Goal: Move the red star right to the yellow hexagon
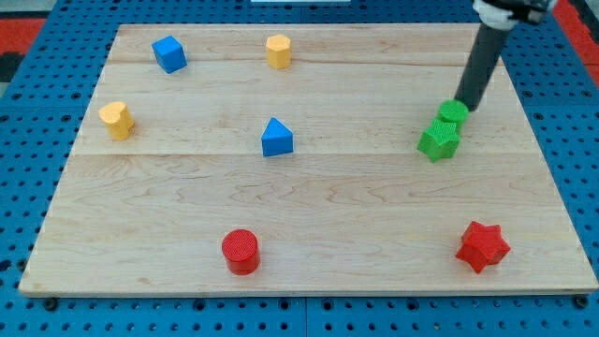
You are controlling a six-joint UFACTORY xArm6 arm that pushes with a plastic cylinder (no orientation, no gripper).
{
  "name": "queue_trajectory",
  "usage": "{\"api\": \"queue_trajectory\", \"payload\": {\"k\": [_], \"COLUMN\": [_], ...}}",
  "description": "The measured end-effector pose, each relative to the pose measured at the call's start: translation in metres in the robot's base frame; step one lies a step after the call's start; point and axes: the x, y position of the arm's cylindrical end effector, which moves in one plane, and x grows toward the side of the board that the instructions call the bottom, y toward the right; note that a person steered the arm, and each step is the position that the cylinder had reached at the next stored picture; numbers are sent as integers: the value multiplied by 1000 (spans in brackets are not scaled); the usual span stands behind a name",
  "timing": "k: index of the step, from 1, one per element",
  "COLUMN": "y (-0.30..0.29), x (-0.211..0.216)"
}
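Note:
The red star point(483, 246) lies near the board's bottom right corner. The yellow hexagon point(278, 51) stands near the view's top, a little left of centre. My tip point(467, 106) is at the right side of the board, touching or just above-right of the green cylinder point(453, 114), which sits against the green star point(438, 140). The tip is far above the red star and far right of the yellow hexagon.
A blue cube point(169, 54) is at the top left. A yellow heart-like block point(116, 119) is at the left. A blue triangle point(276, 138) is in the middle. A red cylinder point(241, 251) is at the bottom centre. The wooden board point(309, 271) sits on a blue pegboard.

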Motion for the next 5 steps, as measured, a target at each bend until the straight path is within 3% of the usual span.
{"api": "queue_trajectory", "payload": {"k": [5], "y": [13], "x": [-36]}}
